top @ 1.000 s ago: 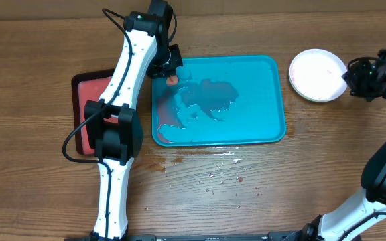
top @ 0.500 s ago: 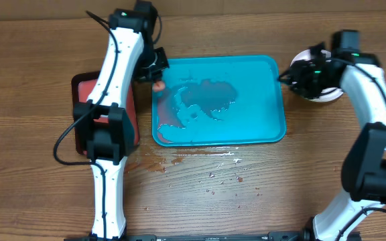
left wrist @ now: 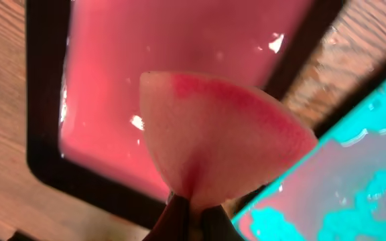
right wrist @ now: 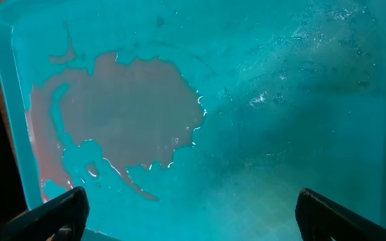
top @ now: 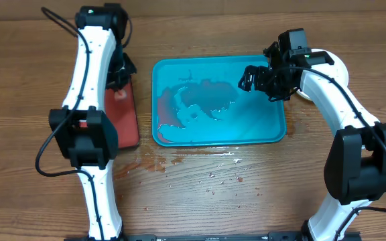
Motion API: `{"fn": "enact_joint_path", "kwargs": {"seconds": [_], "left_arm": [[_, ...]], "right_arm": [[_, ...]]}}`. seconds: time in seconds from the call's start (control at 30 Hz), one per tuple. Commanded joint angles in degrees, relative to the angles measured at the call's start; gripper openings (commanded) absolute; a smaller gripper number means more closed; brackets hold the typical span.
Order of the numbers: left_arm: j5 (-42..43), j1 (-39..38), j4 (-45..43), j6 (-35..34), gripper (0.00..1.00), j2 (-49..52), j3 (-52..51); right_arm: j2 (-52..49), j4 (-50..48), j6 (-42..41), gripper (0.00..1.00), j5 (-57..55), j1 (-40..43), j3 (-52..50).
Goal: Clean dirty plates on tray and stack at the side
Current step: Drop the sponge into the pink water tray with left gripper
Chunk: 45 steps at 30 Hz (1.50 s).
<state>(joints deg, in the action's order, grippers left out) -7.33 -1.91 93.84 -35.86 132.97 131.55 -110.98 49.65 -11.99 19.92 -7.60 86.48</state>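
Note:
The turquoise tray point(top: 273, 134) holds a pinkish puddle point(top: 206, 94) and no plate. My right gripper point(top: 256, 77) hovers open over the tray's right part, and its dark fingertips point(right wrist: 62, 211) stand wide apart with nothing between them. A white plate point(top: 338, 65) lies on the table right of the tray, mostly hidden under my right arm. My left gripper point(top: 118, 86) is shut on a pink-stained sponge point(left wrist: 220, 134) above the red tray point(top: 129, 127).
The black-rimmed red tray point(left wrist: 45, 134) lies left of the turquoise tray, almost touching it. Water drops and reddish splashes point(top: 206, 167) dot the wood in front of the tray. Both arms' bases stand at the near table edge.
My left arm has carried the sponge leftwards from the tray's back left corner to over the red tray. My right arm has swung from the white plate to over the tray, and its jaws have opened.

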Motion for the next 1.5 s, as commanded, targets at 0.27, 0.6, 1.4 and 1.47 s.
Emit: {"fn": "enact_joint_path", "kwargs": {"seconds": [0.27,0.6,1.4,1.47], "left_arm": [[4.63,5.40,-8.87,8.17,0.07,-1.03,-12.94],[3.98,6.84,-11.87,8.02,0.55,-1.03,-15.08],[9.94,-1.95,-4.83,9.92,1.00,-28.20,-14.12],[7.80,-3.19,-4.37,8.72,1.00,-31.39,-16.06]], "right_arm": [[-0.04,-1.49,0.02,1.00,-1.03,0.00,0.96],[-0.04,-1.25,0.04,1.00,-0.42,-0.02,0.98],[27.06,28.79,3.80,1.00,-6.45,-0.17,0.92],[30.01,31.65,5.49,1.00,-6.56,-0.17,0.83]]}}
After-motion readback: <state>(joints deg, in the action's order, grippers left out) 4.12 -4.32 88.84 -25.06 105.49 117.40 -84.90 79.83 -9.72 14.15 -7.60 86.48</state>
